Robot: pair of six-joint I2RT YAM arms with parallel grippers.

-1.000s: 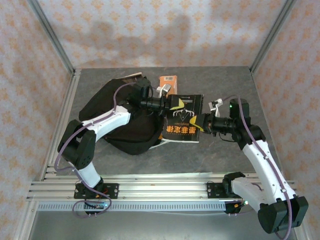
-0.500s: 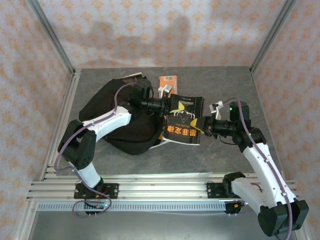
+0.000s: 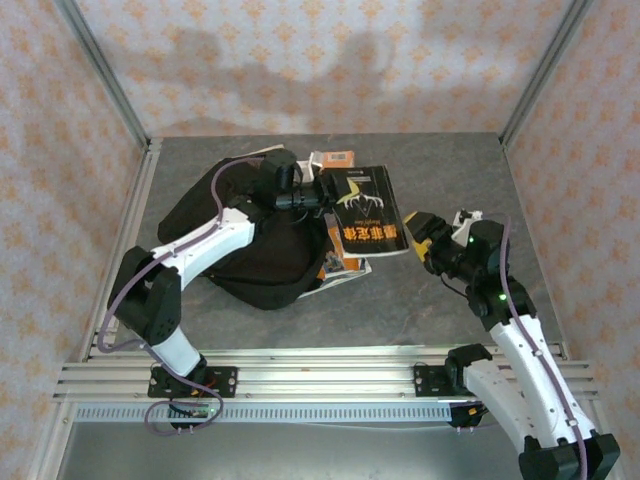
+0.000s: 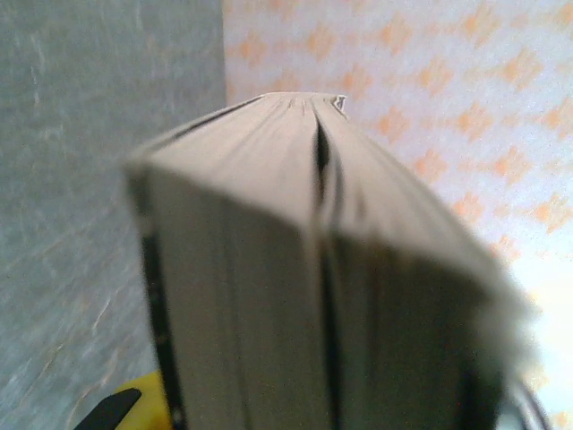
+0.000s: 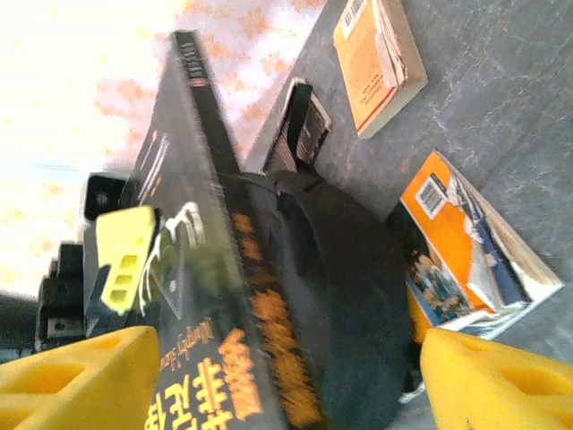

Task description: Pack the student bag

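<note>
Backing off wide open, the right gripper (image 3: 423, 243) is leaving the black book (image 3: 366, 212) clamped in the left gripper (image 3: 324, 191).

The bag (image 3: 255, 268) is matt black cloth. The black book (image 3: 365, 212) has a glossy card cover and rough, greyish paper edges. The table (image 3: 440, 165) is grey, mottled and matt; the rails (image 3: 320, 375) are ribbed bare metal.
</note>
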